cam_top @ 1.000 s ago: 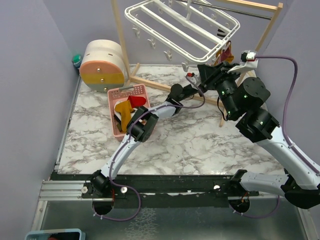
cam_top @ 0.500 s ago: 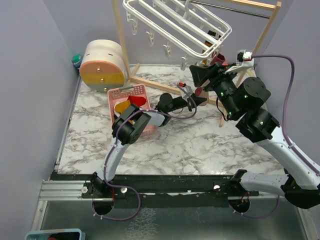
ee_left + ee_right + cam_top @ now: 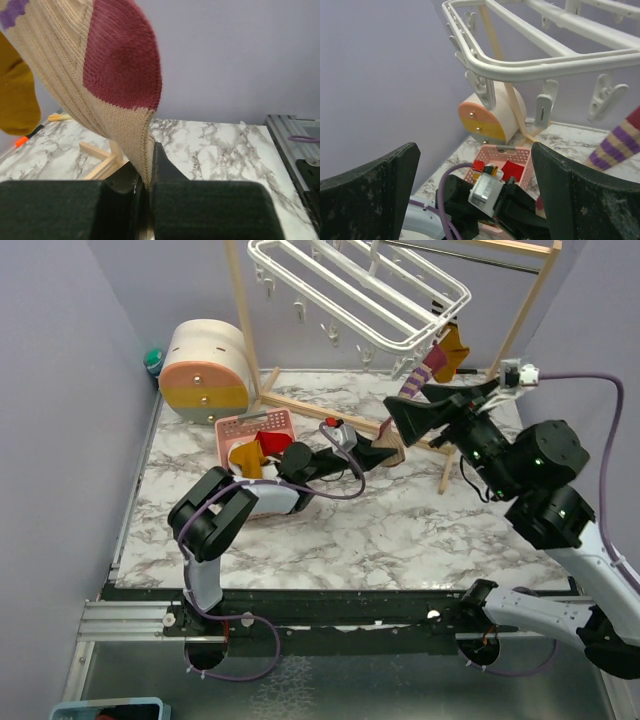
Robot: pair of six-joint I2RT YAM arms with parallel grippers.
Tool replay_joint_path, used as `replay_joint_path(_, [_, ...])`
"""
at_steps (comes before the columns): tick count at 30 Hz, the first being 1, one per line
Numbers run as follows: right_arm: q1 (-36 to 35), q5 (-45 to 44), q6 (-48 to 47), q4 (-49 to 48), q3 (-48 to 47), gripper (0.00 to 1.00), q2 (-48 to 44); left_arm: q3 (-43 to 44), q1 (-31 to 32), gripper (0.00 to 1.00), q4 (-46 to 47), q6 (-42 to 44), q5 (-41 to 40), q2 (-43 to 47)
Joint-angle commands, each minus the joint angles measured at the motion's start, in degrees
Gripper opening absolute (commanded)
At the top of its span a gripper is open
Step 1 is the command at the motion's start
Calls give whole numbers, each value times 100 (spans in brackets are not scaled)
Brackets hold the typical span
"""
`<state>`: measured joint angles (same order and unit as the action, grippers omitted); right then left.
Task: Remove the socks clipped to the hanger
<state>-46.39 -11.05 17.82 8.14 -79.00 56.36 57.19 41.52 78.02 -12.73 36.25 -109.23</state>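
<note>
— So, where is the left claw (image 3: 145, 192)?
— Pressed together on the toe end of the beige sock (image 3: 115, 75). The knit is pinched between its two fingers, well above the counter (image 3: 380, 530).
— And the rest of that sock?
— It slants up from the claw to the near right corner of the hanger (image 3: 360, 290), with its purple-striped cuff up by the clips. I can't tell whether a clip grips it.
— Anything beside it?
— A mustard sock (image 3: 452, 345) hangs at the same corner, just to the right.
— The right claw (image 3: 425, 405)?
— Spread wide apart, holding nothing, just beside the beige sock and below the hanger's edge.
— Other socks?
— A yellow sock (image 3: 247, 458) and a red sock (image 3: 276, 443) lie in the pink basket (image 3: 240, 425) on the counter, well to the left, near the foot of the wooden rack (image 3: 240, 320).
</note>
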Motion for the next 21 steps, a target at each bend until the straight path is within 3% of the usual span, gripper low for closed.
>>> replay_joint_path(1, [-17,-150,-324,632,462,100,-674,-591,91,0,-52,49,63,669])
replay_joint_path(10, [-19,-1281,-79,2384,783,100,-1195,-1485,414,0,-1176,514,-259,2305])
replay_joint_path(16, [-18,-1923,-106,2354,856,100,-1376,-1997,652,0,-2084,805,-682,3360])
replay_joint_path(21, [-17,-2162,-323,1760,1111,100,-1346,-2499,698,0,-2628,969,-1082,3875])
